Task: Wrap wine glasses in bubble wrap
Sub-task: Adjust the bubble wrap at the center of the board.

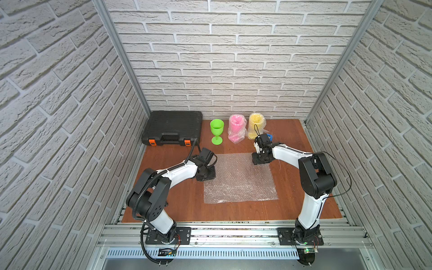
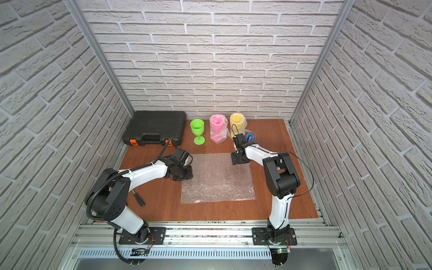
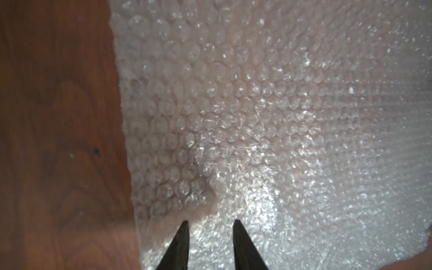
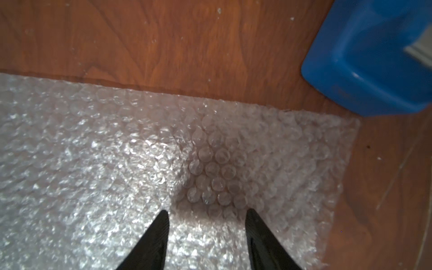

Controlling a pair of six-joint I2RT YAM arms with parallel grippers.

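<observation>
Overhead: a reddish-brown wooden desk (image 1: 233, 210) between white brick-patterned walls, seen in both top views.
Far left: a black plastic tool case with orange latches (image 1: 173, 127) lies shut at the back of the desk.
Left gripper (image 3: 210, 222): low over the left edge of the flat sheet, with its jaws moderately apart and only the film showing beneath the gap.
Lime green plastic goblet (image 1: 217, 131): upright and unwrapped, just right of the case.
Hot pink goblet (image 1: 237, 128): upright beside the green one, sleeved in bubble wrap.
Clear bubble wrap sheet (image 1: 238, 180): spread flat at mid-desk, in front of the goblet row and between the two grippers.
Yellow goblet (image 1: 256, 126): upright at the right end of the row, also sleeved in bubble wrap.
Right gripper (image 4: 207, 210): over the sheet's far right corner, jaws spread wide, holding nothing.
Blue plastic tape dispenser (image 1: 270, 136): on the desk near the yellow goblet, partly hidden behind the right arm's wrist.
</observation>
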